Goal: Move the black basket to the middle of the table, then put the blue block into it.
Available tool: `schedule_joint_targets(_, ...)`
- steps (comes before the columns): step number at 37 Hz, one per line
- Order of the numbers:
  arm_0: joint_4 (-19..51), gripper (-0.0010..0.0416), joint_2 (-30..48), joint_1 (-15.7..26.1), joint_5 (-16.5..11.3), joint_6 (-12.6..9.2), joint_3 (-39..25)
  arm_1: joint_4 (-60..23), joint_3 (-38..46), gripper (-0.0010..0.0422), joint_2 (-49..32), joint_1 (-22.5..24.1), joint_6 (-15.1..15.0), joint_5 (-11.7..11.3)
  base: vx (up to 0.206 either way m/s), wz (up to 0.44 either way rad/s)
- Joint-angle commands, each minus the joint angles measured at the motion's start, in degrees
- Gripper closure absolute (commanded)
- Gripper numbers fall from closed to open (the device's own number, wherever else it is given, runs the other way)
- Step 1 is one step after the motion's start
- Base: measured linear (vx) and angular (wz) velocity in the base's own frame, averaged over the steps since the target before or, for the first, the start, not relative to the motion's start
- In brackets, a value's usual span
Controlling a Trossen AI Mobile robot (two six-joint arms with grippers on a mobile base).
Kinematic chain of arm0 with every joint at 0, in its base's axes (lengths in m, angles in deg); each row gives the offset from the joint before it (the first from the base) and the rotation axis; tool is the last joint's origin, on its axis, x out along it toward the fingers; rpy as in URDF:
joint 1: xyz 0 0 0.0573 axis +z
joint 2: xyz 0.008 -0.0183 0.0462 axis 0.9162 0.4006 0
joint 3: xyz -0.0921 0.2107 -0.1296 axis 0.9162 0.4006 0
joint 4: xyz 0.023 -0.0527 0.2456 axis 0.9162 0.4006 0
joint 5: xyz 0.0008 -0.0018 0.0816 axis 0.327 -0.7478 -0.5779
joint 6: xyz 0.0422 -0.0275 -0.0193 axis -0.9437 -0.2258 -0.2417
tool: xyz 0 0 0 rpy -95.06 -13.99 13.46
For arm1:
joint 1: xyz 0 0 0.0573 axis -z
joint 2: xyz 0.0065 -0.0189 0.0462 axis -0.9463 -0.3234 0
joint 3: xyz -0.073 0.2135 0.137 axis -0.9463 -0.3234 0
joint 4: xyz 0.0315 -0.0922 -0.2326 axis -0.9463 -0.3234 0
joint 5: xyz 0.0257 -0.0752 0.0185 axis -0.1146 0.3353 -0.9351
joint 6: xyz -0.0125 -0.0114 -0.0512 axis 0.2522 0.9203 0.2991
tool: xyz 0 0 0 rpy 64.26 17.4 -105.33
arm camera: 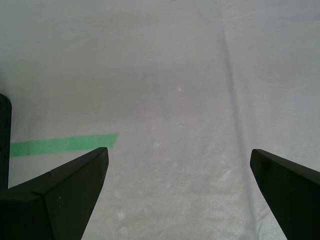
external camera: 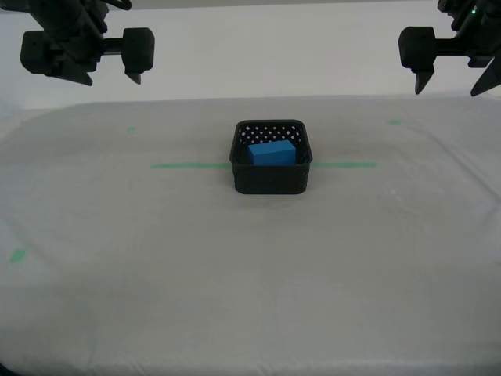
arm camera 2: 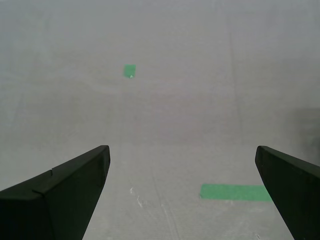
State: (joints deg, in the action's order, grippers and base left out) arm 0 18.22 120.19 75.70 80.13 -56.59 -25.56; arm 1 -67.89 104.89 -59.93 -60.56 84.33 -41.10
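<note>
Inside perforated black basket (external camera: pixel 271 176): solid blue block (external camera: pixel 272 153). First claw (arm camera: pixel 177 192), second claw (arm camera 2: pixel 182 192) wide open, empty.

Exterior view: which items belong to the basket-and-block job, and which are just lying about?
Belongs to the job:
black basket, mid-table on the green tape line
blue block, inside the basket
table

Just there:
small green tape bits
Both end effectors hang open above the table, holding nothing.

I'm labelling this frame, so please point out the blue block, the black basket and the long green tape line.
blue block (external camera: pixel 272 153): exterior view, on its front face.
black basket (external camera: pixel 271 180): exterior view, on its near wall.
green tape line (external camera: pixel 188 165): exterior view, on the stretch toward the exterior view's left of the basket.
</note>
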Motion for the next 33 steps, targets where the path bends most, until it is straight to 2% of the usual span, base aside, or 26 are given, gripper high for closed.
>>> schedule_joint_targets(1, 0.0, 0.0007, 0.0, 0.0, 0.0, 0.0, 0.0, 0.0, 0.0, 0.0012, 0.0, 0.0, -0.2, 0.1, 0.000, 0.000)
schedule_joint_targets(33, 0.0, 0.0007, 0.0, 0.0, 0.0, 0.0, 0.0, 0.0, 0.0, 0.0012, 0.0, 0.0, -0.2, 0.1, 0.000, 0.000)
